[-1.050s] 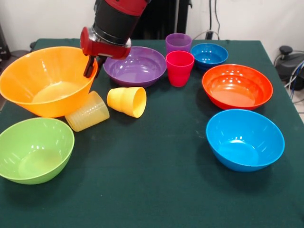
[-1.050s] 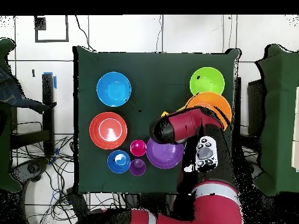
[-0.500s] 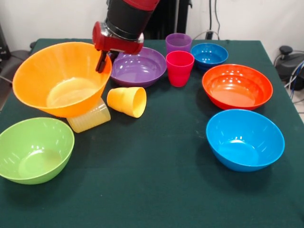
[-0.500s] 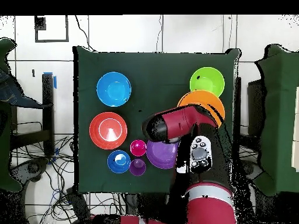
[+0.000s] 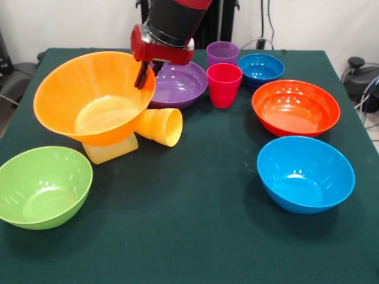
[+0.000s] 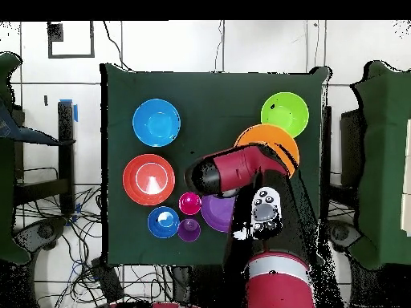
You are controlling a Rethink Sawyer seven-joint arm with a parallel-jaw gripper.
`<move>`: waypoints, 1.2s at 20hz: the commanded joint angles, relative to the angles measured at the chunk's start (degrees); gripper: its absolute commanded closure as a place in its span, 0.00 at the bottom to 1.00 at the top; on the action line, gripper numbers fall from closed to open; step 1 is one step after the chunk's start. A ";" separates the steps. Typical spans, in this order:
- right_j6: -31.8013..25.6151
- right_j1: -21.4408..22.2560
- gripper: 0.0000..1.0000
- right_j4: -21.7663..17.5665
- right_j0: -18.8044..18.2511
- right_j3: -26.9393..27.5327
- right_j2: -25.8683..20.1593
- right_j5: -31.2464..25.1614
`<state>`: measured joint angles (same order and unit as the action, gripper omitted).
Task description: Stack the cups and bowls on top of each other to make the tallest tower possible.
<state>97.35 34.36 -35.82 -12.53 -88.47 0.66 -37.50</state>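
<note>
Reaching down from above, my gripper [image 5: 144,76] has its jaws clamped on the tilted orange-yellow bowl's [image 5: 89,94] right rim, lifted over the pale yellow cup [image 5: 112,149].

Two cams from my end. Front cam sits low at one table edge, angled slightly down, close in: the table [image 5: 195,236] fills nearly the whole frame, with only a strip of wall and cables behind. Overhead cam is high, looking straight down, much wider: the whole table [image 6: 213,96] plus surrounding floor, cables and furniture. It's turned half round from the front cam, so the green bowl [image 5: 41,186] at front-left shows top-right overhead [image 6: 284,113]. Both share the full tabletop and the arm [image 5: 172,23], though overhead the arm [image 6: 237,170] probably hides some items under it.
</note>
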 commanded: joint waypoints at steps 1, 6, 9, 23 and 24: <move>-0.39 -1.30 1.00 1.91 2.26 -0.33 -5.68 -3.63; -1.50 -2.20 1.00 3.20 3.11 2.63 -6.41 -7.07; -1.49 -2.37 1.00 3.78 3.46 3.33 -6.50 -7.85; -2.83 -2.13 1.00 5.84 4.53 6.41 -7.42 -11.54; -2.99 -2.15 1.00 6.04 4.71 6.95 -7.50 -12.09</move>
<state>97.35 34.13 -31.27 -9.43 -85.98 -0.19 -43.67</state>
